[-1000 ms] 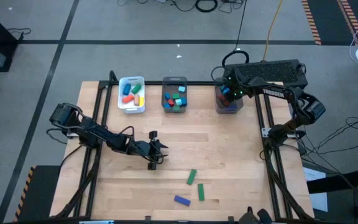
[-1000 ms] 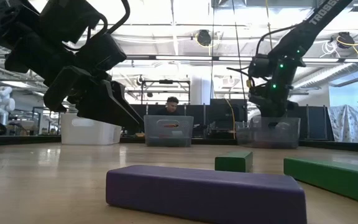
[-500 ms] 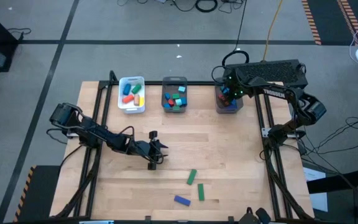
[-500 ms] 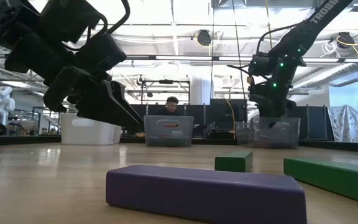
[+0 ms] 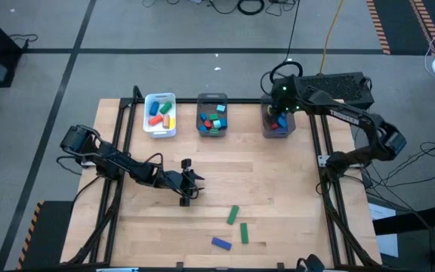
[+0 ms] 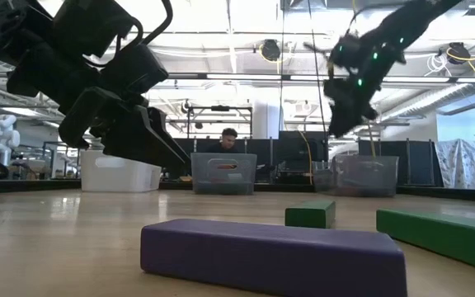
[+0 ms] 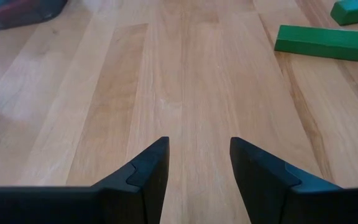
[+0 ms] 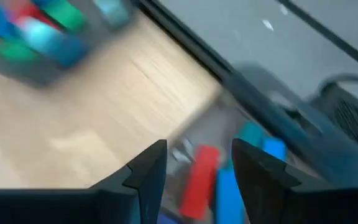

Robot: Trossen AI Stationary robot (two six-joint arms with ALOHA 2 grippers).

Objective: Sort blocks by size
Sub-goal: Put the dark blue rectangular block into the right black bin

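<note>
right tool [image 8: 197, 165] open above binned blocks [image 8: 207, 177].

Dark jointed arms, black cables, green indicator light.

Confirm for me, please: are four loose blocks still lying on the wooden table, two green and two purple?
Not quite: the high view shows three loose blocks on the wooden table, two long green blocks and only one purple rectangular block.
</note>
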